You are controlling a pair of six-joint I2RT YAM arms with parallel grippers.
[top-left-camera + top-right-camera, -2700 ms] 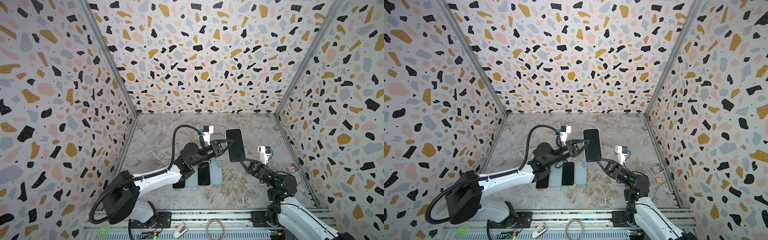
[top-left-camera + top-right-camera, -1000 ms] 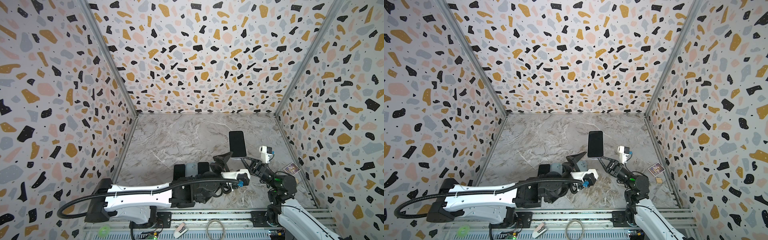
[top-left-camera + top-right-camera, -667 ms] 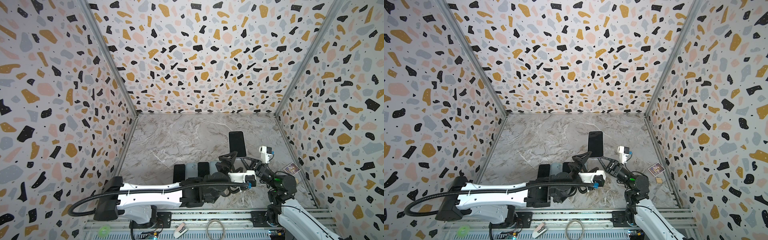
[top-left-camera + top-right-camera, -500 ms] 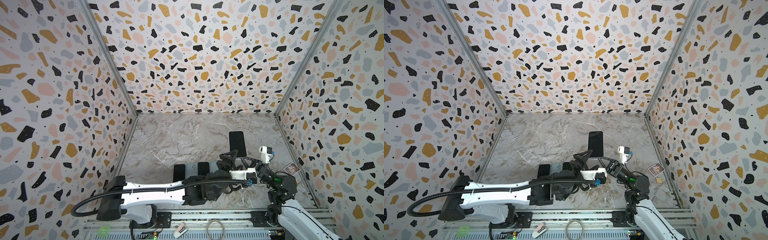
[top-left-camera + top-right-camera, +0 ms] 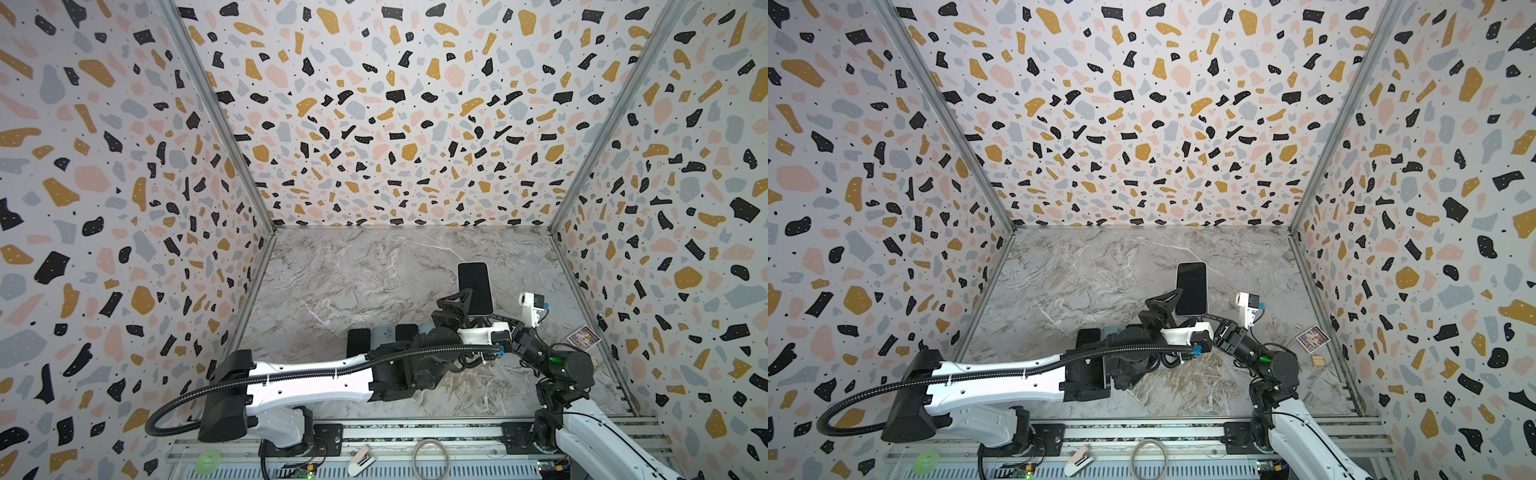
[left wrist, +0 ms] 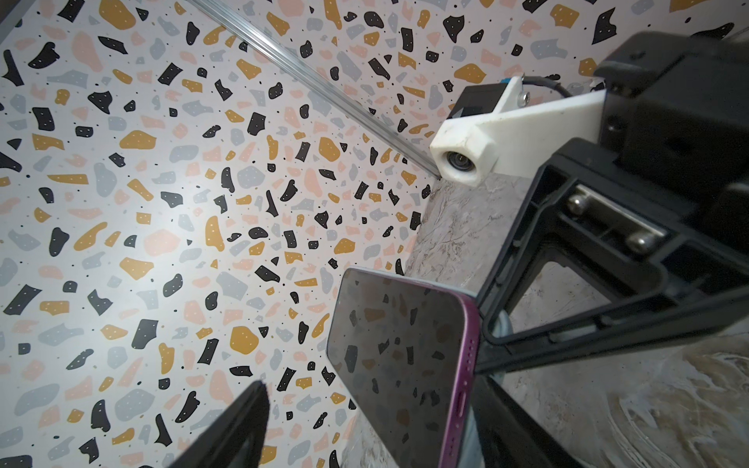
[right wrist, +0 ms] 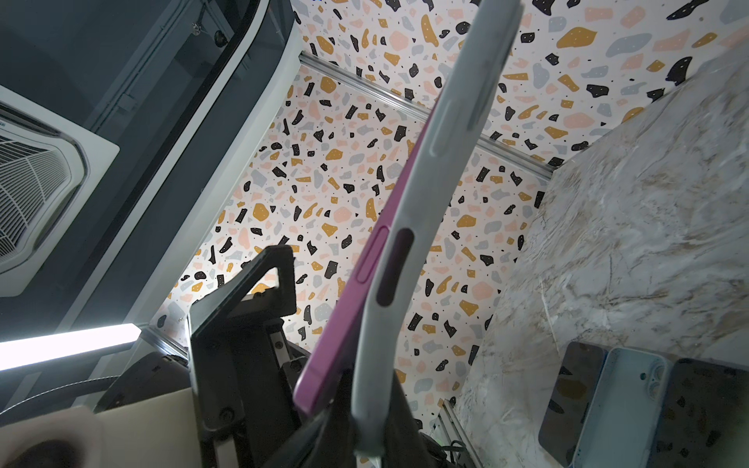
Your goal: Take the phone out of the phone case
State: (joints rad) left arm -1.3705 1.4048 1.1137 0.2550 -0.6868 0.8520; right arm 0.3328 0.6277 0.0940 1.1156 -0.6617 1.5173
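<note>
Gripper R (image 5: 485,320) clamps phone case (image 7: 406,227), gripper L (image 5: 465,308) wide round phone (image 6: 399,344).

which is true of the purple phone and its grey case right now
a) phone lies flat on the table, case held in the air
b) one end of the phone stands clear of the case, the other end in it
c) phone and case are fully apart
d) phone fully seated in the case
b: in the right wrist view the purple phone splays away from the grey case at one end, with a gap between them, while its far end sits in the case.
</note>
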